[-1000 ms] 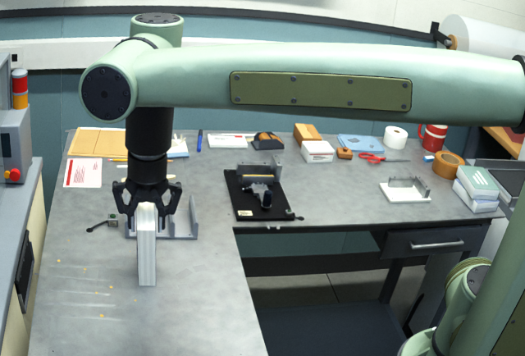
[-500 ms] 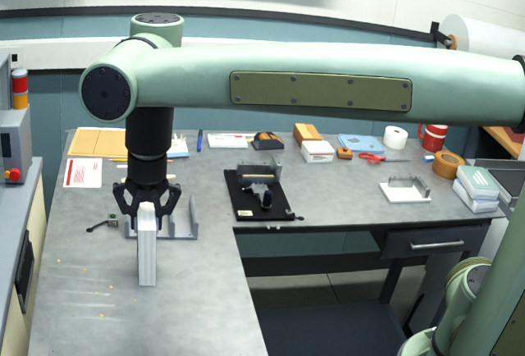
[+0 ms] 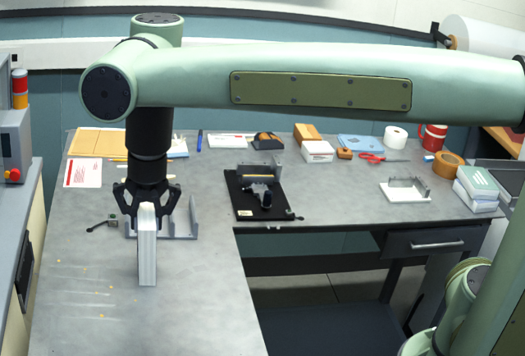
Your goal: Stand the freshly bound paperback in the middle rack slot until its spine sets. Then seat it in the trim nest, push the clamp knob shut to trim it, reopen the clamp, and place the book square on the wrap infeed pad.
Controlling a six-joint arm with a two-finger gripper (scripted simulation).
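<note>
The white paperback stands upright on the grey bench in front of the rack, and my gripper is closed on its top edge. The grey slotted rack sits just behind the book, partly hidden by the gripper. The black trim base lies at bench centre with its grey nest and dark clamp knob. The white wrap infeed pad with a grey corner fence lies to the right.
The arm's long green link spans the scene above the bench. A small button box with a cable sits left of the rack. Papers, boxes, scissors, tape and a mug line the far side. The bench edge drops away right of the book.
</note>
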